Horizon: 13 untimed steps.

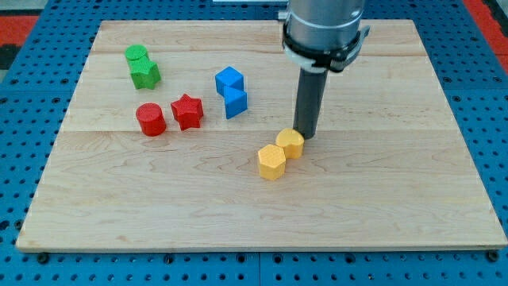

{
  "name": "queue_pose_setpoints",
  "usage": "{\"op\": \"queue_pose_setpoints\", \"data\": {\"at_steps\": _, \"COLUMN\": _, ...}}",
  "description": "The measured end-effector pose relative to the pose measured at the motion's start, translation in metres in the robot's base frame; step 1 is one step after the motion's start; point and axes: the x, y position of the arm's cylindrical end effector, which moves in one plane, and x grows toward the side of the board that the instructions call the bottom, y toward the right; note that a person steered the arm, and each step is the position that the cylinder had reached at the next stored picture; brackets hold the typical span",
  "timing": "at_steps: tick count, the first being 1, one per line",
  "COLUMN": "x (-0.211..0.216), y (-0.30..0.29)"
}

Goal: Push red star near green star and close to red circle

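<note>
The red star (187,111) lies on the wooden board left of centre. The red circle (150,120) sits just to its left, with a small gap. The green star (146,74) is above them toward the view's top left, with a green circle (136,55) touching its upper side. My tip (305,134) is well to the right of the red star, beyond the blue blocks, right beside the upper yellow block.
Two blue blocks (229,80) (236,102) stand together right of the red star. A yellow hexagon block and a yellow heart block touch each other near the board's centre. The wooden board (397,206) lies on a blue pegboard surface.
</note>
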Motion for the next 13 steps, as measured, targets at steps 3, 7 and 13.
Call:
{"op": "queue_pose_setpoints", "data": {"at_steps": 3, "x": 0.002, "y": -0.16}}
{"op": "queue_pose_setpoints", "data": {"at_steps": 7, "x": -0.027, "y": -0.163}}
{"op": "queue_pose_setpoints", "data": {"at_steps": 13, "x": -0.104, "y": -0.133}}
